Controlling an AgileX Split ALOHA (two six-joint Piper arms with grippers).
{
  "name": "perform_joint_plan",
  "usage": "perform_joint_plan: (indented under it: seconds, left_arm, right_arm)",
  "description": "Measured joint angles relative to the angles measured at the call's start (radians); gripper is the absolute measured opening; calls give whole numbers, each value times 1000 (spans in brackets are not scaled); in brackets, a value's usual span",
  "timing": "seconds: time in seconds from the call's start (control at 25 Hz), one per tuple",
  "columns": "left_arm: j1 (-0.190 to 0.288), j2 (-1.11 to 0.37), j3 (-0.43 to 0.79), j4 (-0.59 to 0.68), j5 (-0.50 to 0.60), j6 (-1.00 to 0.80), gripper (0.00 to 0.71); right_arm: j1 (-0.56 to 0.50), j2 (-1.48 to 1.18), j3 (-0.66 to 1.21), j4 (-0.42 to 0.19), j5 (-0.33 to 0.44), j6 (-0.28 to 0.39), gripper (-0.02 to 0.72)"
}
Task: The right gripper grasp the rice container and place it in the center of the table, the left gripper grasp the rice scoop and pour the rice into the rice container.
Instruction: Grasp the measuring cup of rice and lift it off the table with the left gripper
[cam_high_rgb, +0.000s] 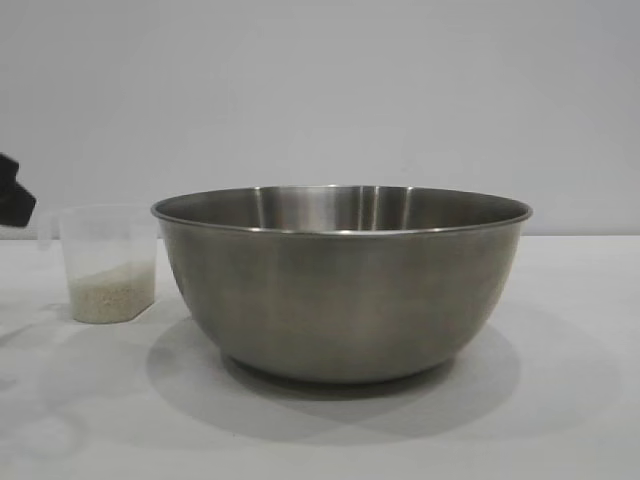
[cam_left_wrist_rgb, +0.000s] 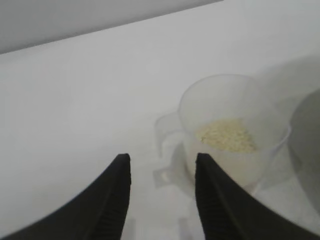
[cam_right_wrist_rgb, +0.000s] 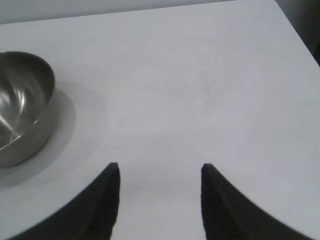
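The left claw (cam_left_wrist_rgb: 161, 172) hangs with its fingers parted around nothing, just short of the rice scoop (cam_high_rgb: 108, 262), whose side handle faces it and sits in line with the gap between the fingers. The scoop stands upright on the tabletop (cam_high_rgb: 560, 420) just left of the rice container (cam_high_rgb: 342, 283); it looks light, thin-walled and slick, likely to skid or tip, so that handle near the rim seems the place to pinch, keeping the rice (cam_high_rgb: 110, 296) level. Well right of the container, the right claw (cam_right_wrist_rgb: 159, 176) is parked, open and empty.
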Motion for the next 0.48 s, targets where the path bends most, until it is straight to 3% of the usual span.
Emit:
perform_joint_plan:
  seconds: [0.2,0.48]
  left_arm:
    - [0,69,-1,-15,-66,0,264]
    - [0,132,-16,-40,-69,0,264]
  right_arm:
    - [0,0,0,0,0,0,354]
    - [0,0,0,2,0,0,354]
